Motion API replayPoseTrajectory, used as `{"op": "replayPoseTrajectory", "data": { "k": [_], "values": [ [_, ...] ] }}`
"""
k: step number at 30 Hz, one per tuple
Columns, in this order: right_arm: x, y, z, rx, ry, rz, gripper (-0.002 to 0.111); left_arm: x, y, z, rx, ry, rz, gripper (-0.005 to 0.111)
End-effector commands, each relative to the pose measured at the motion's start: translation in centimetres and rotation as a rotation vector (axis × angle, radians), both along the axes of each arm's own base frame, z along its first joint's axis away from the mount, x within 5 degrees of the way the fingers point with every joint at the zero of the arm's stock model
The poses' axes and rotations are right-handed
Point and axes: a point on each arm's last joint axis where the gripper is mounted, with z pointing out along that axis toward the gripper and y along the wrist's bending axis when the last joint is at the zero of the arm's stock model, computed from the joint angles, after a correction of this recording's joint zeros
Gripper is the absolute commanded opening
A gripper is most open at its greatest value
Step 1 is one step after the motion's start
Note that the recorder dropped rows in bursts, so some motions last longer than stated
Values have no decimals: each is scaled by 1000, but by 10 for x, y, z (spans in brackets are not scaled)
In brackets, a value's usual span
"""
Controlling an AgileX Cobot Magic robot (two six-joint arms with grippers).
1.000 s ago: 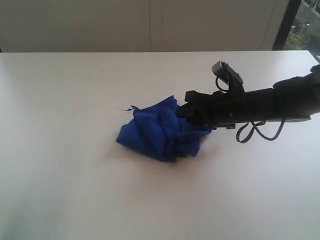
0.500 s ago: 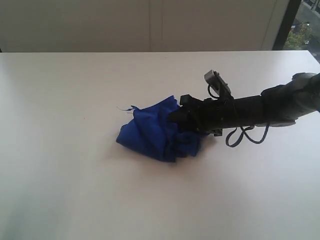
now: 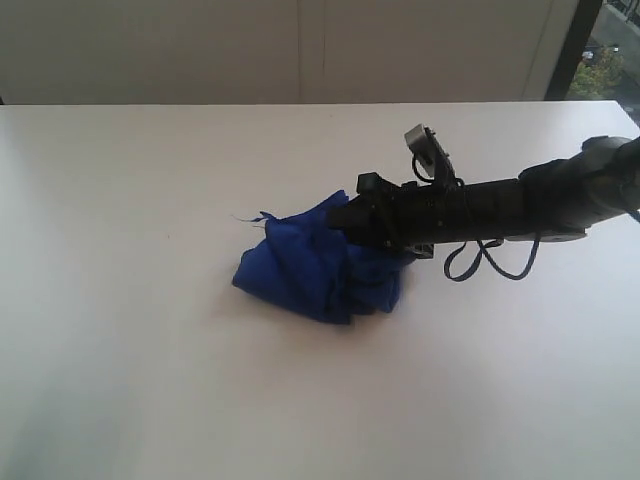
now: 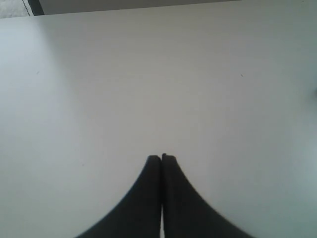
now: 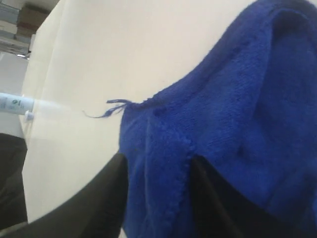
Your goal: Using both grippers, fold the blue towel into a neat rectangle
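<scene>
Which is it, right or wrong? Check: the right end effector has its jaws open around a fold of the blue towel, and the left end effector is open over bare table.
Wrong in both respects: the left end effector is shut over bare table, as the left wrist view shows. The right end effector is part open above the blue towel, with no fold between its jaws yet.

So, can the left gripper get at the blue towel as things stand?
Probably not yet: the left gripper is shut over the table, away from the blue towel, and would have to travel and open. Nothing seems to block its path.
</scene>
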Motion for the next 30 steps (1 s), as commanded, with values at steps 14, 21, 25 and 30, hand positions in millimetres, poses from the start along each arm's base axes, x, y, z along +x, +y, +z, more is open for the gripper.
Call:
{"op": "replayPoseTrajectory", "data": {
  "k": [14, 21, 25, 30],
  "values": [
    [-1, 2, 3, 54, 72, -14, 40, 0, 0, -1, -11, -4, 7, 0],
    [-7, 7, 11, 148, 72, 56, 40, 0, 0, -1, -11, -4, 7, 0],
    [-12, 10, 19, 229, 64, 122, 40, 0, 0, -1, -11, -4, 7, 0],
    [-8, 8, 14, 164, 35, 91, 40, 0, 0, -1, -11, -4, 7, 0]
  ]
}}
